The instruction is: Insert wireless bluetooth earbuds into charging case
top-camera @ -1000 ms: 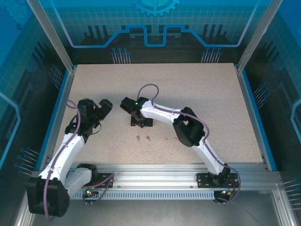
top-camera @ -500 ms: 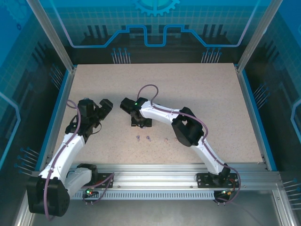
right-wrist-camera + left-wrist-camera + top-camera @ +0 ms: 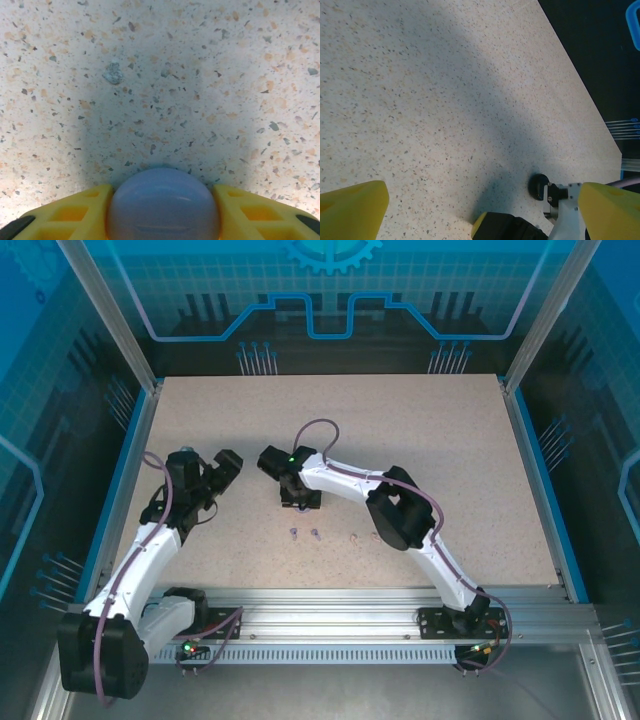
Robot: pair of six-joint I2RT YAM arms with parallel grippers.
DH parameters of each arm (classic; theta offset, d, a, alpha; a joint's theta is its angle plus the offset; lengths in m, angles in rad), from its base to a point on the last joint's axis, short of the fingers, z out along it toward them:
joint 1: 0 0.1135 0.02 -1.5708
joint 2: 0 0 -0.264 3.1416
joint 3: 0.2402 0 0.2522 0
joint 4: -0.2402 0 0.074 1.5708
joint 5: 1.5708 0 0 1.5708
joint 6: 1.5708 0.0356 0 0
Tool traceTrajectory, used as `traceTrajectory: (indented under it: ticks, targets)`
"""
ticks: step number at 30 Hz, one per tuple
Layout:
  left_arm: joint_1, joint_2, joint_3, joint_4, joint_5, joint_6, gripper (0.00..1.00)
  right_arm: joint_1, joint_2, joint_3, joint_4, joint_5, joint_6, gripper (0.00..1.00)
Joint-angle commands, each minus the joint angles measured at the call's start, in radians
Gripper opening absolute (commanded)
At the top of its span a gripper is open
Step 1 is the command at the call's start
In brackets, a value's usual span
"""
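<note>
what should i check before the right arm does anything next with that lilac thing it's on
1. Right gripper fingers against both sides of the lilac rounded case: ok.
2. Case centred between those fingers: ok.
3. Case lid open to take earbuds: cannot tell, the right wrist view shows a smooth dome.
4. Left gripper wide open, holding nothing: ok.
5. Left gripper apart from the right one: ok.
6. Earbuds lying loose on the table, nearer the arm bases than the right gripper: ok.
</note>
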Motion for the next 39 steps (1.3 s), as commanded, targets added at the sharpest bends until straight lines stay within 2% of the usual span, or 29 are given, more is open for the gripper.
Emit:
traceTrajectory:
  ticks: [1,4,12,21,27,31,39]
  targets:
    - [0.012,-0.002,-0.028,0.056,0.071,-0.014,0.99,-0.023,-0.048,-0.044,0.041,-0.006,0.010,0.42]
    - [0.012,-0.022,-0.062,0.103,0.097,-0.030,0.99,-0.038,-0.129,-0.086,0.087,-0.006,0.022,0.42]
    - [0.003,-0.012,-0.161,0.397,0.230,-0.017,0.99,-0.098,-0.283,-0.111,0.172,-0.037,0.145,0.42]
    - [-0.054,0.064,-0.248,0.793,0.327,-0.010,0.99,-0.145,-0.329,-0.103,0.257,-0.080,0.401,0.41]
    - [-0.093,0.149,-0.286,1.023,0.376,0.013,0.98,-0.142,-0.342,-0.108,0.294,-0.081,0.508,0.41]
    - [-0.108,0.238,-0.275,1.110,0.419,0.019,0.94,-0.132,-0.350,-0.108,0.290,-0.075,0.513,0.41]
    - [-0.155,0.439,-0.249,1.331,0.469,-0.006,0.77,-0.109,-0.369,-0.136,0.312,-0.062,0.513,0.41]
